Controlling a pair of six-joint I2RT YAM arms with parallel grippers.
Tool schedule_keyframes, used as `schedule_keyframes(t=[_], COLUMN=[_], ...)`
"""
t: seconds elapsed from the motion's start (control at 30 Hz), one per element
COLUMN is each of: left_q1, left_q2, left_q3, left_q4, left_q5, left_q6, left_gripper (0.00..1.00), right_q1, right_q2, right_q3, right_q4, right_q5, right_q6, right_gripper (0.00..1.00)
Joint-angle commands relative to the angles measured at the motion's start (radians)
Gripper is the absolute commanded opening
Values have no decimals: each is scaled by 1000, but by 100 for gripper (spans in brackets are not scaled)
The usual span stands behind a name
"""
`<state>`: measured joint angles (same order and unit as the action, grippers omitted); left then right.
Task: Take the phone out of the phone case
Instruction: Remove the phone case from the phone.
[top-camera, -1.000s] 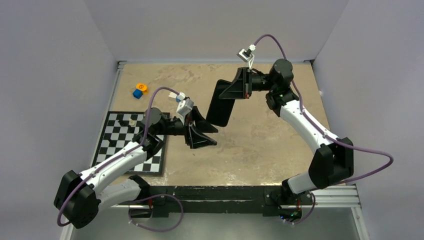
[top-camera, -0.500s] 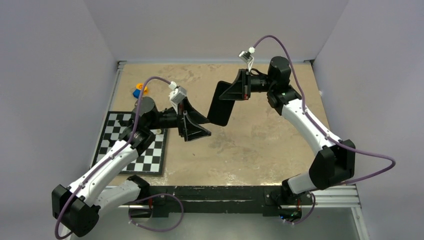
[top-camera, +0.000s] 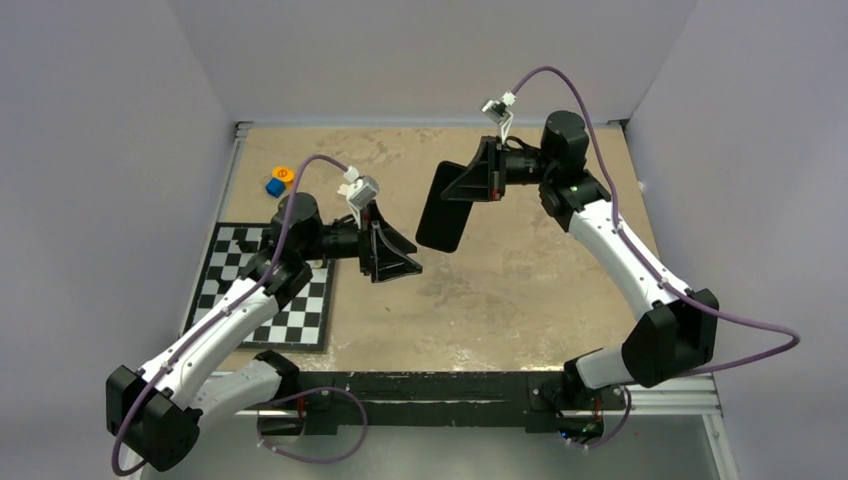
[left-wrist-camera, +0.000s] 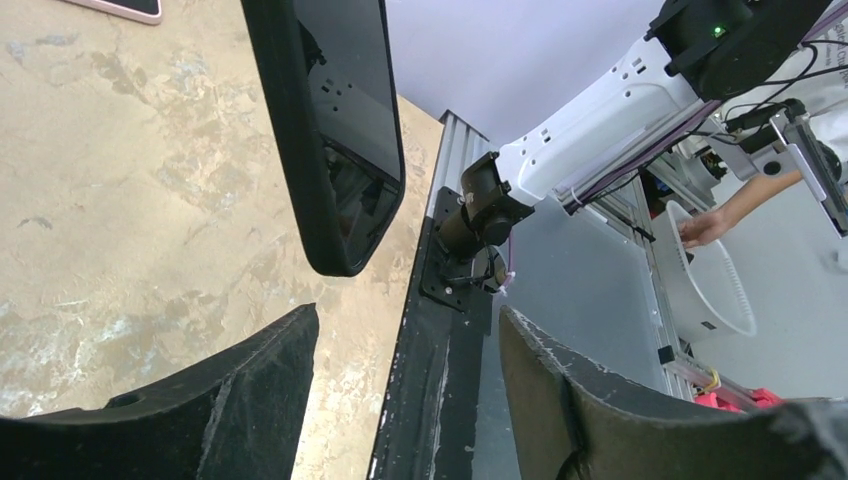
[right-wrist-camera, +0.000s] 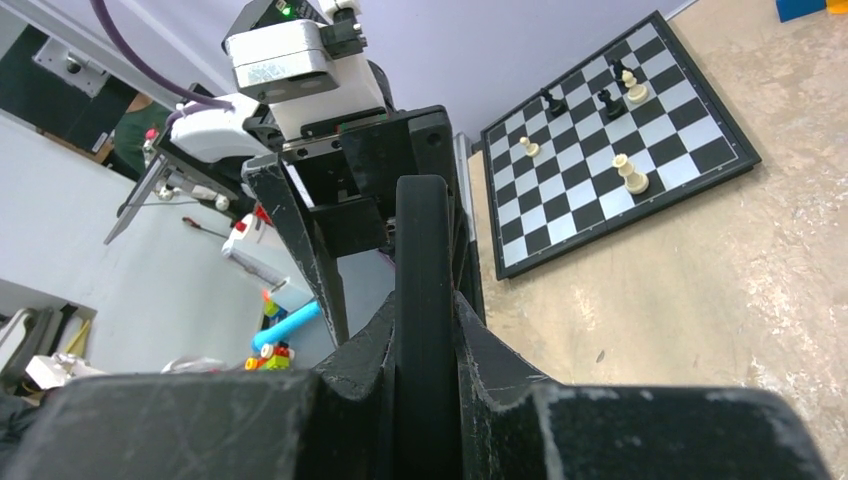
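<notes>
Broadly, the tan table (top-camera: 520, 290) was the stage, with both arms raised above its middle. The right arm (top-camera: 620, 250) reached in from the far right and the left arm (top-camera: 230, 320) came up across the chessboard (top-camera: 225, 265) to face it. That pairing was probably deliberate, since one arm has to hold while the other pulls.

Between them hung the phone (top-camera: 445, 205), held in the air above the table and touching nothing below. It was inside its black phone case (left-wrist-camera: 300, 150), whose rim wrapped the glossy screen in the left wrist view, so the separation was not yet done.

The right gripper (top-camera: 470, 183) was clenched on the upper end of the phone, one finger on each broad face. This left the lower end free and pointed toward the other arm (a sensible offer, by my reading).

The left gripper (left-wrist-camera: 405, 320) was spread and held nothing, its jaws close to that free end but apart from it. The likely next move was to close on the case edge and peel it off.

Smaller things were well clear of this: chess pieces (right-wrist-camera: 630, 175) on the board, and an orange toy (top-camera: 283, 174) beside a blue block (top-camera: 274, 187) near the far left corner.
</notes>
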<state>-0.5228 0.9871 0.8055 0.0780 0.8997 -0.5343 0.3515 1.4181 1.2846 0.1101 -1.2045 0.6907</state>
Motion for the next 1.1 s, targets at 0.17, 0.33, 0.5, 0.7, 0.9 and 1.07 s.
schedule_keyframes(t=[0.17,0.33,0.5,0.7,0.9,1.07], left_q1=[7,8,7,8,-12,-18], left_q2=[53,84,97,97,45,84], left_q3=[59,74,88,82,-10,2], left_q4=[64,125,124,152,460,678], left_q5=[25,63,104,185,353,424], left_q6=[-39,-69,-54,-13,58,-10], left_gripper=[66,50,26,0,0,0], right_q1=[25,38,38,40,100,139], right_q2=[-29,-27,-26,-11,28,54], right_q3=[52,35,34,45,74,36], right_q4=[8,19,20,4,2,217], right_q5=[-32,-36,-48,-66,-76,-87], right_q6=[-23,-27,-29,-32,9,217], right_gripper=[0,0,0,0,0,0])
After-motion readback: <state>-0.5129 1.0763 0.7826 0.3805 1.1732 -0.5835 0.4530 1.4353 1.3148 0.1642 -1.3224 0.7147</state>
